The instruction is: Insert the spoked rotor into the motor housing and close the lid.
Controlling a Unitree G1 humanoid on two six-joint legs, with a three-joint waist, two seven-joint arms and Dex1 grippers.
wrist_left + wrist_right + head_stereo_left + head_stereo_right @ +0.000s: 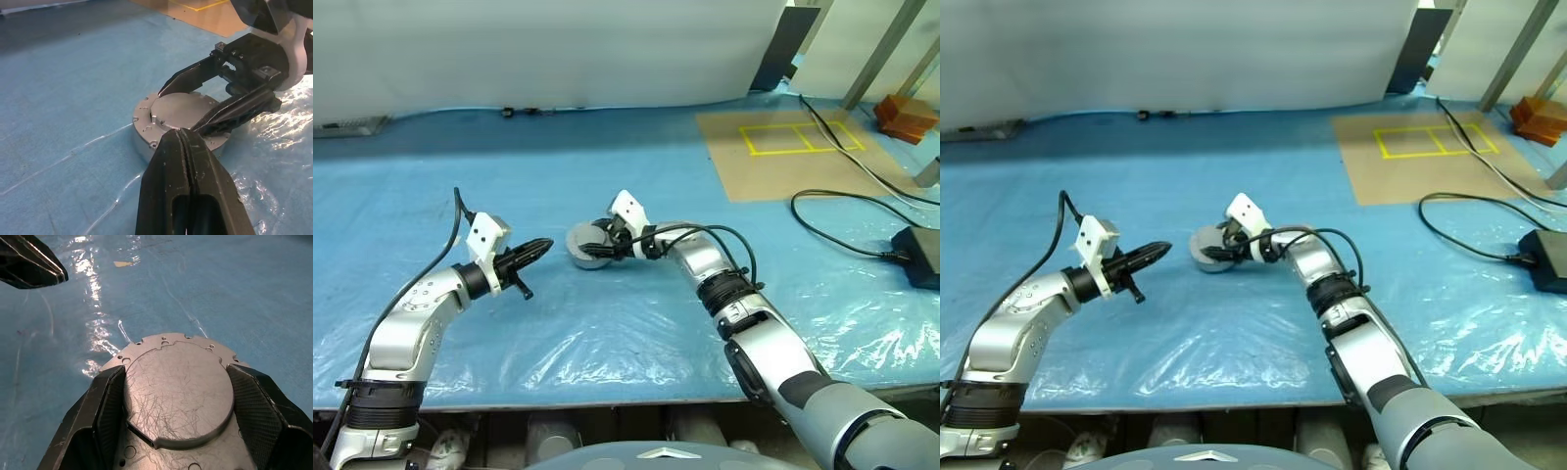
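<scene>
Left gripper (536, 249): being held above the blue plastic sheet (607, 333) just beside the work, jaws pressed together and carrying nothing; it is judged to be parked clear so that the other arm is given room.

Right gripper (171, 431): being reached in from the opposite side, fingers (105, 406) spread wide and set one on each flank of the round plate; the straddling pose is judged to be serving to hold up that plate. The pads are actually being pressed against the metal.

Lid (178, 399): being shown as a scratched, flat grey disc lying on top of the housing, between the right fingers.

Motor housing (146, 134): being held by the right gripper above the sheet near the middle of the table, its flange with small holes being left exposed around the lid.

Spoked rotor: hidden; it is presumed to be enclosed under the lid.

Cables (842, 211) and taped yellow rectangle (800, 138): being left well apart, toward the far right.
</scene>
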